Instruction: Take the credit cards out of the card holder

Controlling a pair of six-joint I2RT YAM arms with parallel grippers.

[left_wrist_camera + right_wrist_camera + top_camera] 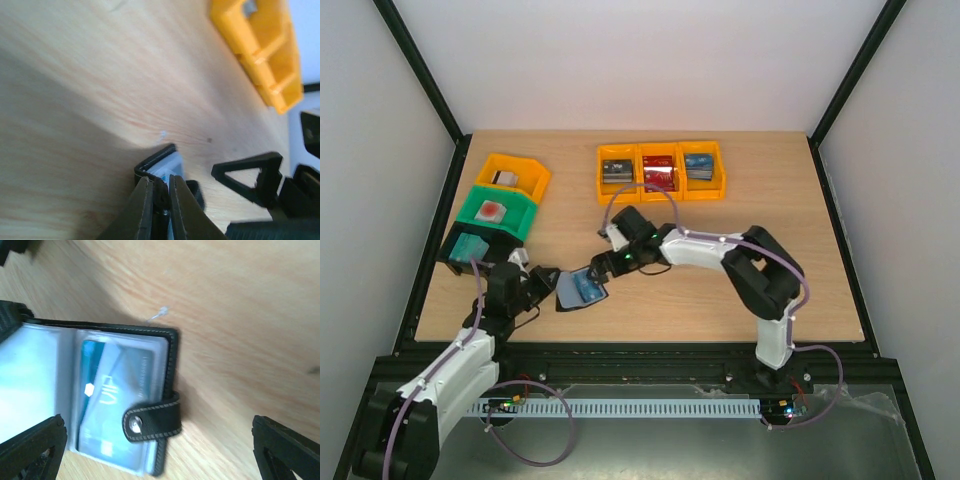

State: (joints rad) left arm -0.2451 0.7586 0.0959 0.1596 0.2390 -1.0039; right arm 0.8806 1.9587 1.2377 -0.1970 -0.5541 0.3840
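Near left, the left gripper (160,182) is clamped on the open holder's (172,347) left edge and should hold firm. The right gripper (160,450) hovers above with jaws apart; it should pinch only the blue card (117,390), clear of the snap tab (150,422), and slide it straight out.

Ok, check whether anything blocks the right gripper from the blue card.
Nothing between the right gripper and the card holder, but the blue card sits inside a clear pocket, and the snap tab lies across its edge.
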